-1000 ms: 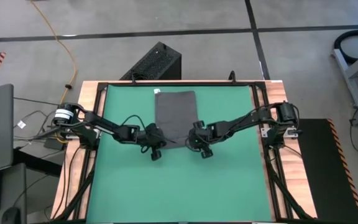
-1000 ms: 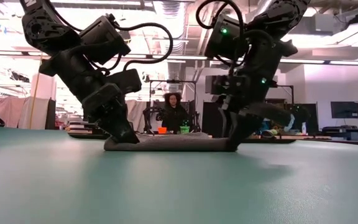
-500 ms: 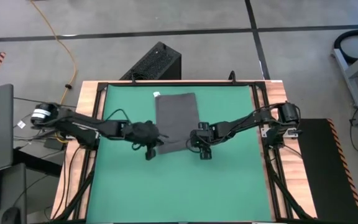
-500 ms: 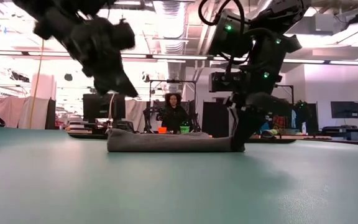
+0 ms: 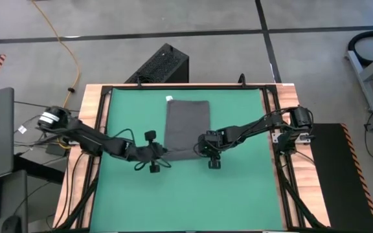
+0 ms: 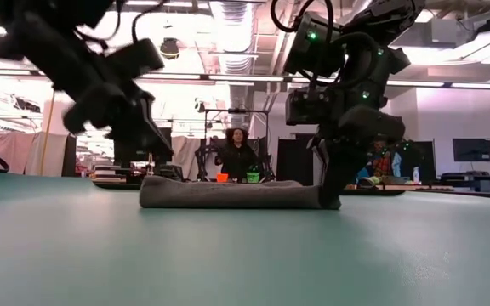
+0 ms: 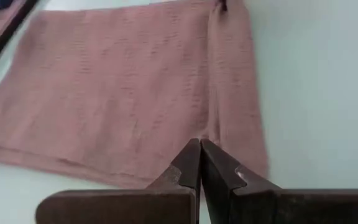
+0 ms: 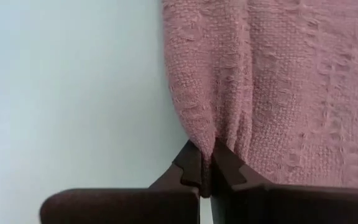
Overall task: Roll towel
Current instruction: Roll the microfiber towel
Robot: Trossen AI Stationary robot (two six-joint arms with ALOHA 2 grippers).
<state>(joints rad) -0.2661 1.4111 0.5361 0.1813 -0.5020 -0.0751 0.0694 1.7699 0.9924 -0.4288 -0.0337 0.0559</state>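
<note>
At nine o'clock on the green mat (image 5: 238,194), the left arm reaches in from the table's edge, and the left gripper (image 5: 153,154) hovers just beside the towel's (image 5: 188,123) near left corner with its fingers (image 7: 188,163) pressed together on nothing; its wrist view shows the tips meeting just short of the cloth's hem, apart from it. Toward the centre, the towel lies flat as a dark rectangle running from the middle of the mat up toward twelve o'clock, its small white tag (image 5: 169,99) at the far left corner, and its near edge looks slightly thickened in the low view, as if a first turn were starting. At three o'clock of that near edge, the right gripper (image 5: 210,150) stands on the towel's near right corner, its fingers (image 8: 191,167) pinching a small ridge of fabric between them. The step in hand appears to be taking hold of the near hem to begin the roll, and only one corner is secured. The next move probably calls for the left gripper to spread, advance onto its corner and pinch it, so both corners can be lifted and turned together toward twelve o'clock; pulling with one side alone would likely skew the roll.
</note>
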